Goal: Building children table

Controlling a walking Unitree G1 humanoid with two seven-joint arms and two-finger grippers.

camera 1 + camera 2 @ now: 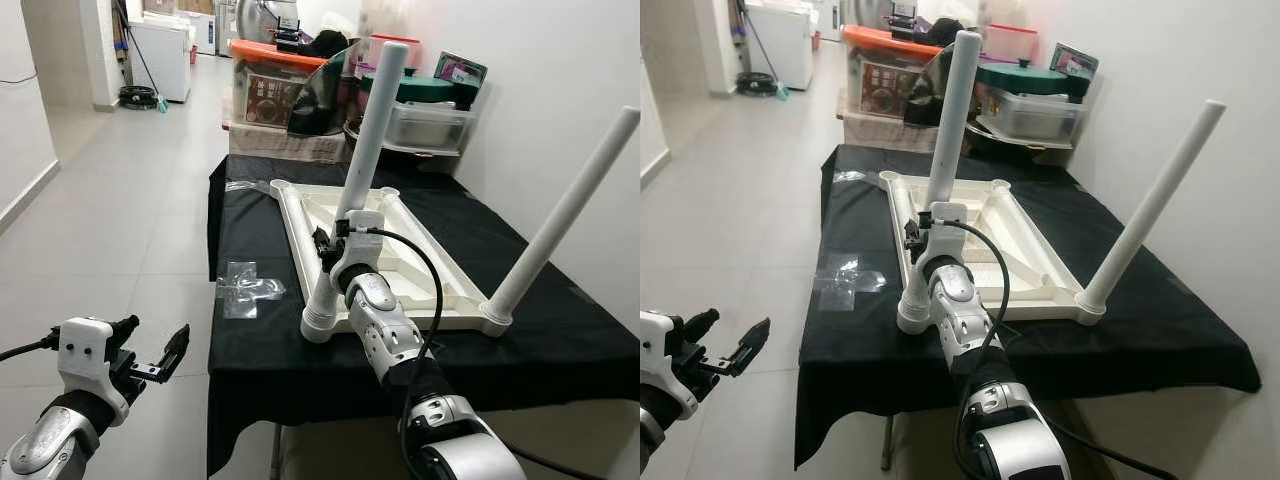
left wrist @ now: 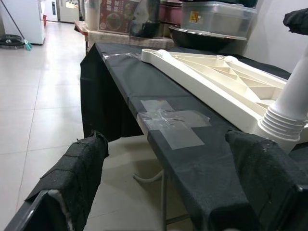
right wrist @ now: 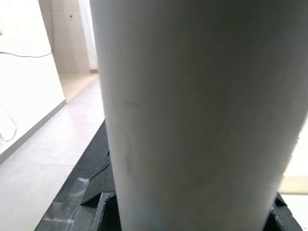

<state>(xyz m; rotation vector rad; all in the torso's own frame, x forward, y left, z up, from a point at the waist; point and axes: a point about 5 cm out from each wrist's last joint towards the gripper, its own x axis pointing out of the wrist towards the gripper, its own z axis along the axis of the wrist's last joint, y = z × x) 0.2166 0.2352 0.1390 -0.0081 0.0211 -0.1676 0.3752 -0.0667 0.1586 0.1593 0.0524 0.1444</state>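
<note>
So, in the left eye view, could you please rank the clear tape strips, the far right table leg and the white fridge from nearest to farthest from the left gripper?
1. Clear tape strips, on the black cloth's near left edge.
2. Far right table leg, across the table.
3. White fridge, down the hallway.

The left gripper hovers off the table's left side.

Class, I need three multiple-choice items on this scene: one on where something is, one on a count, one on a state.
1. Where does the upturned tabletop lie?
A. on the floor
B. on the black cloth
C. on a shelf

2. How many legs stand on it?
A. two
B. three
C. four

3. How is the left hand?
A. shut on a leg
B. holding tape
C. open, holding nothing

Answers:
1 B: the white tabletop rests on the cloth-covered table.
2 A: one leg by the right hand, another leg at the near right corner.
3 C: its fingers are spread, off the table's near edge.
</note>
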